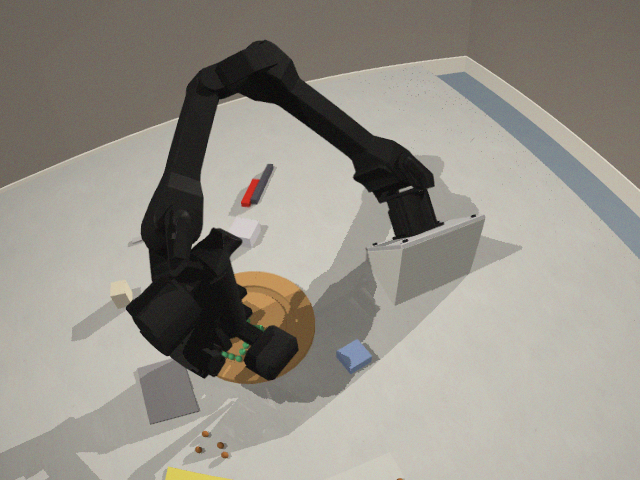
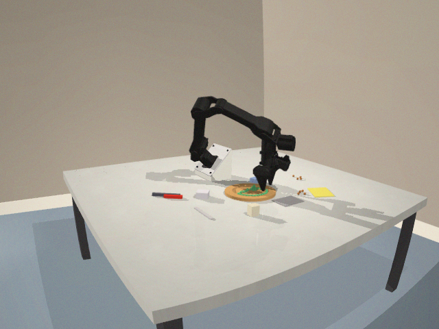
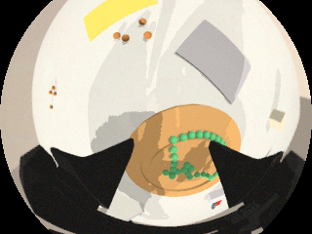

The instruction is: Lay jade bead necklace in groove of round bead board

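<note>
The round wooden bead board [image 1: 292, 315] [image 2: 247, 199] [image 3: 151, 150] lies flat on the table. The jade bead necklace [image 1: 233, 356] [image 2: 247, 192] [image 3: 195, 136] lies on the board. In the wrist view one stretch curves along the far side and the rest bunches nearer the middle. My gripper [image 1: 237, 355] [image 2: 265, 186] [image 3: 171, 144] is open just above the board, pointing down. Its fingers stand on either side of the beads and hold nothing. In the top view the arm hides much of the necklace.
A grey card [image 1: 168, 392] [image 3: 214, 58], a yellow card [image 2: 320, 192] [image 3: 117, 10] and loose brown beads [image 1: 214, 446] [image 3: 131, 34] lie beyond the board. A blue block [image 1: 354, 355], white block [image 1: 245, 229], cream cube [image 1: 120, 292], red-grey pen [image 1: 256, 186] and the arm's base [image 1: 429, 258] surround it.
</note>
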You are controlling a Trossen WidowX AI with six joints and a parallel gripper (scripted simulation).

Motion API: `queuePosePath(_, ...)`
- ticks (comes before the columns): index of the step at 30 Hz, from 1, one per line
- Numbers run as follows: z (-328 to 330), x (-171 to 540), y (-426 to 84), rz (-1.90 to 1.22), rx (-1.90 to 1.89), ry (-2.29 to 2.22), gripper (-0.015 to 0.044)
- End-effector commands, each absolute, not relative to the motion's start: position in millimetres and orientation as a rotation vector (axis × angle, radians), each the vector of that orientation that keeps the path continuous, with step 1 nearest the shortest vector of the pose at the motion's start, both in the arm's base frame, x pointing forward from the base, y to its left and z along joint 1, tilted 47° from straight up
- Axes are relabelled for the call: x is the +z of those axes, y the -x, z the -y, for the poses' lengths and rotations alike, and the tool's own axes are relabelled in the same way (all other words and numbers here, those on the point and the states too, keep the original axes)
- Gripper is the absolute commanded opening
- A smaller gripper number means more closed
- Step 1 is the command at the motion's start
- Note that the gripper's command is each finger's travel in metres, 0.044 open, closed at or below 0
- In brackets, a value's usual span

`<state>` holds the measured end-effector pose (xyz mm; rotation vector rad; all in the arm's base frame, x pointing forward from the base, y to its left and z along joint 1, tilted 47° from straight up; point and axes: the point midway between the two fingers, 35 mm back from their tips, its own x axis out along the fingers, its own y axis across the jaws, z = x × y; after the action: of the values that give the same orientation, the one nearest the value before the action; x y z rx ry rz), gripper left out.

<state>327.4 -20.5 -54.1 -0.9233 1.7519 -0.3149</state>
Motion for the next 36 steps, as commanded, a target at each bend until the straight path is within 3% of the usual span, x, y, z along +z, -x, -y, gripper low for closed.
queuePosePath(1, 19.8, -53.8, -327.2, -1.752, -0.315, 0.916, 0.0440)
queuePosePath(6, 19.8, -53.8, -327.2, -1.752, -0.315, 0.916, 0.0440)
queuePosePath(18, 3.9, -29.4, -322.6, -1.793, -0.190, 1.018, 0.0125)
queuePosePath(36, 18.4, -44.1, -321.2, -1.788, -0.193, 1.017, 0.0120)
